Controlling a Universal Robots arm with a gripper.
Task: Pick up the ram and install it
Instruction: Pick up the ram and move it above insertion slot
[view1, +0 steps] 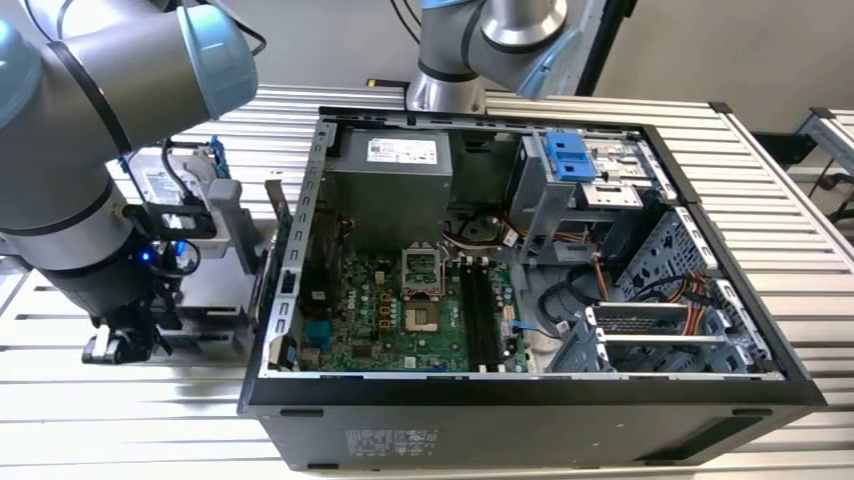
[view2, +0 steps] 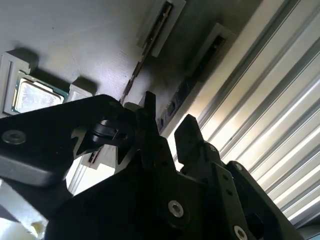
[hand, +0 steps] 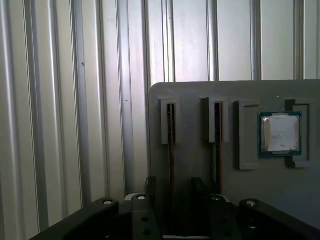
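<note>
Jaws apart — either side of ram (hand: 171, 125)

Bench (view1: 801, 200): ribbed bare metal slats, brushed silver, soft sheen.
Computer case (view1: 534, 425): sheet metal, matt black outside, bare grey inside.
Motherboard (view1: 387, 310): green lacquered board, slight gloss.
Drive latch (view1: 567, 158): smooth blue plastic.
Arm (view1: 80, 150): satin grey shell; joint caps (view1: 214, 45) pale blue, glossy plastic.
Pincer (hand: 174, 192): matt black, hard-looking, bright metal screw heads.
Holder block (hand: 200, 92): matt grey, faintly grainy.
Ram (hand: 171, 125): dark thin board edge, finish not readable.
Processor lid (hand: 280, 132): dull silver metal.
</note>
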